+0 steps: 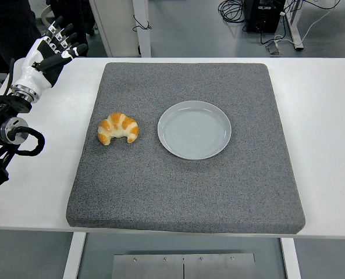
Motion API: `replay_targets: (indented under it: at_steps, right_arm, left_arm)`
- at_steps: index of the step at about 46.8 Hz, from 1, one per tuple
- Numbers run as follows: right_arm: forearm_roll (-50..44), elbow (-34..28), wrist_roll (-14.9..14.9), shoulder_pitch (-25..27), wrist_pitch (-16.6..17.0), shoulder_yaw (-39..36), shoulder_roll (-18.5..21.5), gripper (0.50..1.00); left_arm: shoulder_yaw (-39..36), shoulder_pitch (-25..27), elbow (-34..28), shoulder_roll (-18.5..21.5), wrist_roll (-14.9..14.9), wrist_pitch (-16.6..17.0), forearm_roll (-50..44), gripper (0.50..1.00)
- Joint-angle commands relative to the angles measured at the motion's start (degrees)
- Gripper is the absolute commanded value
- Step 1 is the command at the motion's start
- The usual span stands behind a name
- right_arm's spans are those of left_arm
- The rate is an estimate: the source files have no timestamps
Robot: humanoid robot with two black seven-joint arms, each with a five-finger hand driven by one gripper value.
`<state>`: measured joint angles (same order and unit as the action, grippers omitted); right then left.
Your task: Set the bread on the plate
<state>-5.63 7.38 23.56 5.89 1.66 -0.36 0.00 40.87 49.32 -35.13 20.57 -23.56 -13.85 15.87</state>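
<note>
Croissant (118,128) on mat (184,186) (just left of plate (194,129)), mat on table (329,116), robot hand (44,58) far left

Only the plate (194,129) lies beside the croissant (118,128).

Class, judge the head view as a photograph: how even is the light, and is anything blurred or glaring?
Head view: light is soft and even; the croissant casts only a faint shadow on the grey mat; the plate shows mild sheen, no harsh glare; everything looks sharp, including the left robot hand.

Left hand (47,52) raised at far left, fingers extended, empty.
</note>
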Motion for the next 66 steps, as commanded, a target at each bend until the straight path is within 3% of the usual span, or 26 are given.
replay_targets:
  at_steps: [1, 50, 61, 66]
  right_arm:
    - [0.0, 0.0, 0.0, 0.0, 0.0, 0.0, 0.0, 1.0]
    - [0.0, 0.0, 0.0, 0.0, 0.0, 0.0, 0.0, 1.0]
    - [0.0, 0.0, 0.0, 0.0, 0.0, 0.0, 0.0, 1.0]
    - [-0.1, 0.0, -0.1, 0.0, 0.0, 0.0, 0.0, 1.0]
  left_arm:
    - [0.0, 0.2, 0.9, 0.0, 0.1, 0.0, 0.0, 0.977]
    - [-0.4, 0.0, 1.6, -0.7, 0.1, 0.1, -1.3, 0.975]
    - [-0.9, 1.2, 0.3, -0.5, 1.7, 0.4, -1.2, 0.972]
    - [-1.1, 2.0, 0.1, -0.1, 4.3, 0.4, -1.1, 0.971]
